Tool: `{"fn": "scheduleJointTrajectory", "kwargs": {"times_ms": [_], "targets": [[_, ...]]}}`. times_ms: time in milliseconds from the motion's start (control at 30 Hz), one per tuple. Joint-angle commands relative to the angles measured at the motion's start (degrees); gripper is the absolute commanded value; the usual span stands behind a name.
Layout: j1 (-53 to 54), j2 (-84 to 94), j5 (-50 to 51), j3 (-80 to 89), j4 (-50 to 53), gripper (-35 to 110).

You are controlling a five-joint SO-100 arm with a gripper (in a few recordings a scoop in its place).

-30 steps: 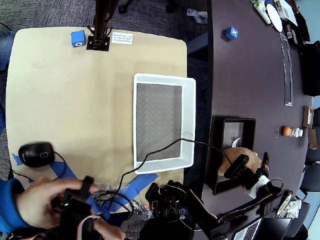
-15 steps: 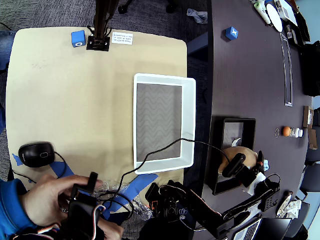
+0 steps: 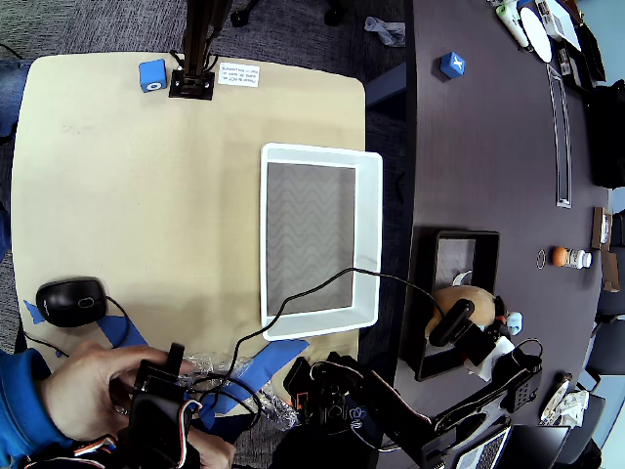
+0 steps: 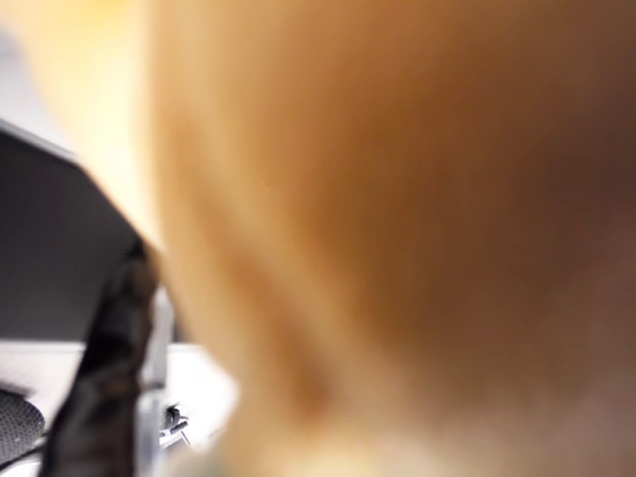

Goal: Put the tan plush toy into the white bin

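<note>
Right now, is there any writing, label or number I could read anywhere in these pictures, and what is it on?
None can be read.
White label on the tan table, by the black post: printed lines, too small to read.
Blue cube: white mark, not legible.
Wrist view: blurred tan plush toy, no text.

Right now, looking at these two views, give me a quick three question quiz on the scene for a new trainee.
1. True or false: the tan plush toy already lies inside the white bin.
2. In the overhead view, the toy sits at which container? A) the black tray B) the white bin C) the blue cube
3. Fill in: in the wrist view, a blurred tan surface is very ___ to the lens.

Key: 1 false. 2 A. 3 close.
</note>
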Motion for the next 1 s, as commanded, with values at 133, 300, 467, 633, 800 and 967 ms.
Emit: {"fn": "scheduleJointTrajectory", "kwargs": {"times_ms": [133,300,467,633,800,967], "targets": [[1.3,1.6,-0.2,0.5,1.1,33],[1.3,1.6,-0.2,0.5,1.1,25],[1.2,1.6,-0.2,0.9,1.2,19],[1.3,1.6,-0.3,1.0,1.2,14],[1.3,1.6,-0.3,0.6,1.2,11],[1.0,1.6,-2.6,0.8,1.1,10]]}}
